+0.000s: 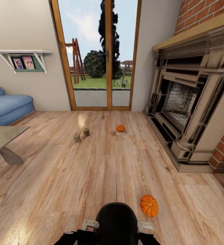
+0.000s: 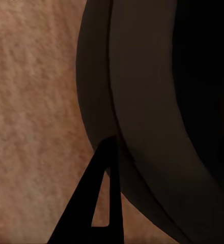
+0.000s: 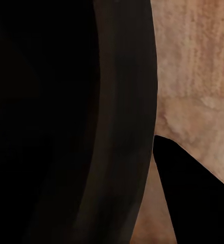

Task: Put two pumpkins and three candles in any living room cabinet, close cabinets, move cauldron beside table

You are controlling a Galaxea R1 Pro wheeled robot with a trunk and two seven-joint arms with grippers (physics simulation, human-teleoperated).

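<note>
One pumpkin [image 1: 149, 205] sits on the plank floor [image 1: 91, 177] just ahead of the robot's right arm; a second pumpkin [image 1: 120, 128] and two candles [image 1: 81, 134] lie farther off, before the glass door [image 1: 101, 54]. The table [image 1: 3, 139] stands ahead-left. Whether either gripper is spread or closed, I cannot tell.

Plank floor [image 1: 91, 177]: pumpkins [image 1: 149, 205], candles [image 1: 77, 137]
</note>
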